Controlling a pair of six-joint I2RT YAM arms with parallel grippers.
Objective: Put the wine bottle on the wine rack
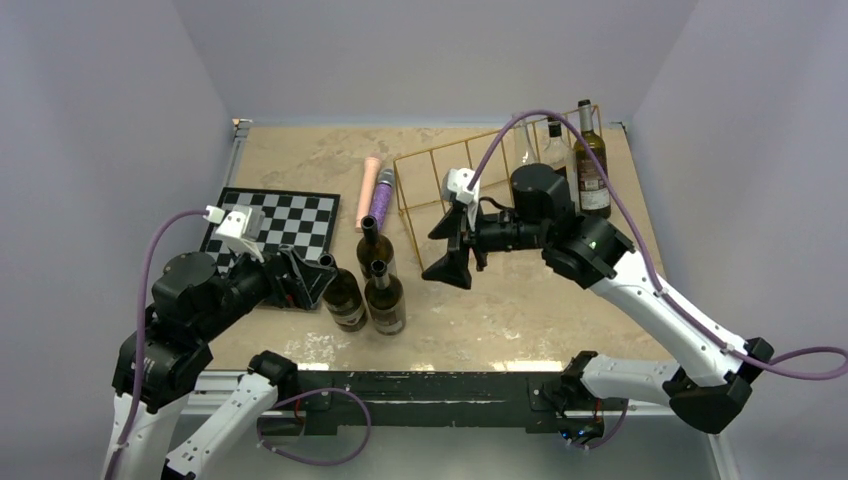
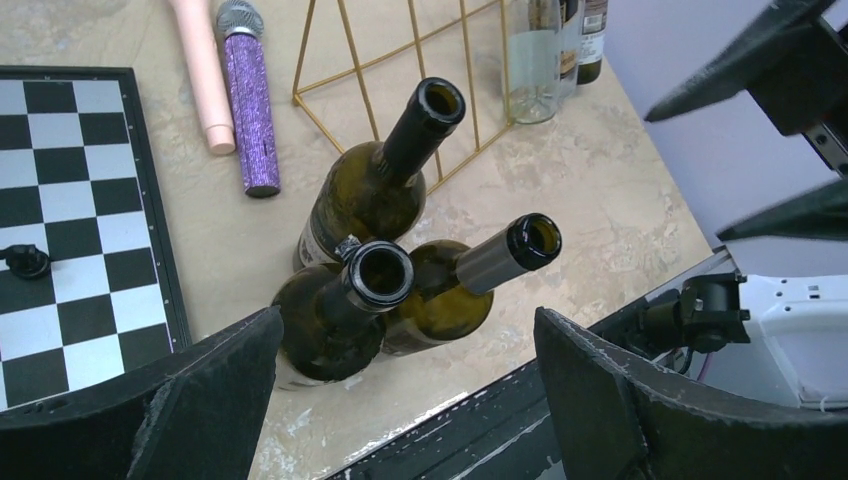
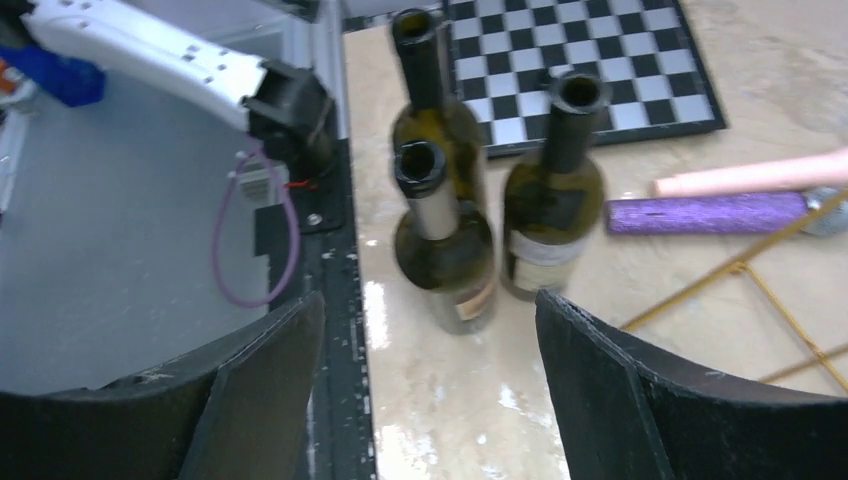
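Three dark wine bottles [image 1: 375, 245] are seen standing upright in a tight cluster on the surface [image 1: 520, 310], just in front of the left end of the wine rack [image 1: 425, 180]. One of them, the grey-foiled bottle [image 3: 445, 250], is marked by a grey sleeve on its neck. The right gripper [image 1: 452, 250] is held in front of the wine rack, just right of the cluster, with its fingers spread wide and nothing between them. The left gripper [image 1: 310, 278] is held on the cluster's other side, farther from the wine rack, likewise spread and empty. A chessboard [image 1: 280, 220] is laid well left of the wine rack. A pink cylinder [image 1: 369, 190] and a purple glitter microphone [image 1: 381, 205] are laid side by side just off its left end. At its right end two clear bottles [image 1: 524, 148] and a dark bottle [image 1: 591, 165] are stood upright; whether they are inside its wires cannot be told.
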